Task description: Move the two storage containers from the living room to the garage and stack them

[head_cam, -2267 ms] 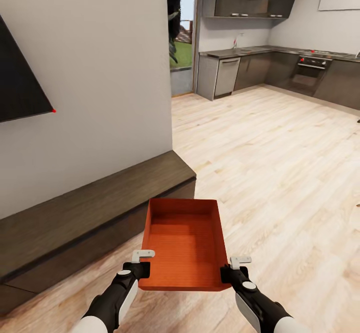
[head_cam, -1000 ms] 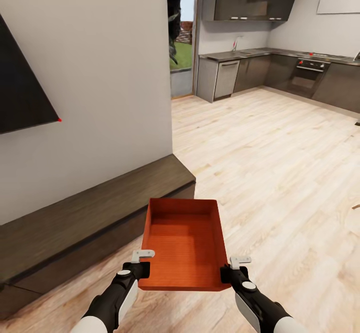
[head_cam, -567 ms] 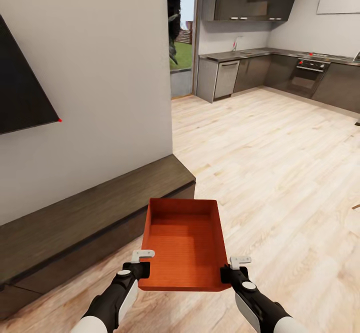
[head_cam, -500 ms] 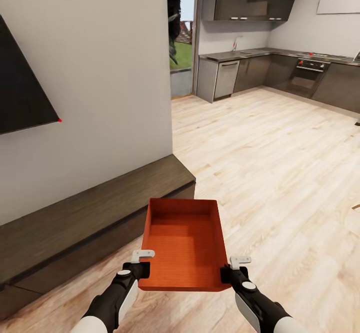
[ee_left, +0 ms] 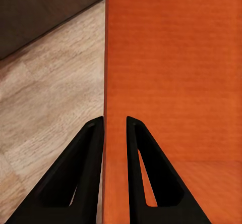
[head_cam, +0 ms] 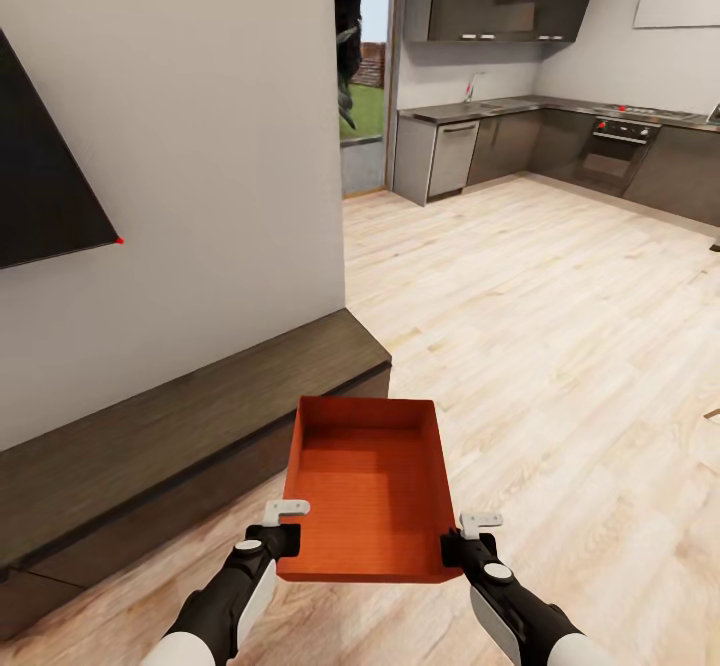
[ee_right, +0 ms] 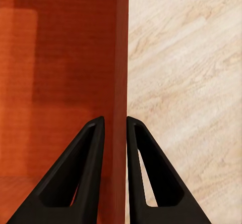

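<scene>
Pale plank floor (head_cam: 520, 316), dark bench (head_cam: 170, 436)

One orange-red storage container (head_cam: 365, 486), a shallow lidless rectangular bin with thin walls and a finely ribbed bottom, sits level and empty, long axis pointing forward, held off the light wood-plank living room floor (head_cam: 560, 346).

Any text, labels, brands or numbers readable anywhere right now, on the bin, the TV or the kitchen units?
None.
Bin: plain orange-red, no label.
TV: black, no logo visible.
Kitchen cabinets and oven: no readable markings; only small red dots, too small to read as anything.
</scene>
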You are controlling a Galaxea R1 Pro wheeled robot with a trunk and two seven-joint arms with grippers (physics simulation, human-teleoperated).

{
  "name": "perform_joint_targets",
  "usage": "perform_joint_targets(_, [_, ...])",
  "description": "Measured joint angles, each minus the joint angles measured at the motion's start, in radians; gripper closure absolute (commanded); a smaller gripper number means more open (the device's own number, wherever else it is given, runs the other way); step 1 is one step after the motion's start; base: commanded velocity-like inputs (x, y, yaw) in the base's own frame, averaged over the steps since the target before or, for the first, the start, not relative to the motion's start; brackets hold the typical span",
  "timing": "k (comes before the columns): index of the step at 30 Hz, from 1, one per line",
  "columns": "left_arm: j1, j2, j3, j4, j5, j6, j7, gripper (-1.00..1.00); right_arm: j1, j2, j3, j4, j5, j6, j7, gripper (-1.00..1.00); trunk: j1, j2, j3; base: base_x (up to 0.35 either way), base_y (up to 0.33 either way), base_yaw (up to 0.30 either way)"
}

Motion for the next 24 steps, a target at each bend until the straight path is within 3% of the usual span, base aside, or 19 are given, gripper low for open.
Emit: perform_joint_targets(24, [0.000,-0.001,0.001,-0.001,0.000,-0.006,0.000,1.00,0.000,-0.001,0.002,-0.001,-0.001,-0.006,0.000,1.00,0.000,0.000,0.000,0.000,0.000,0.000])
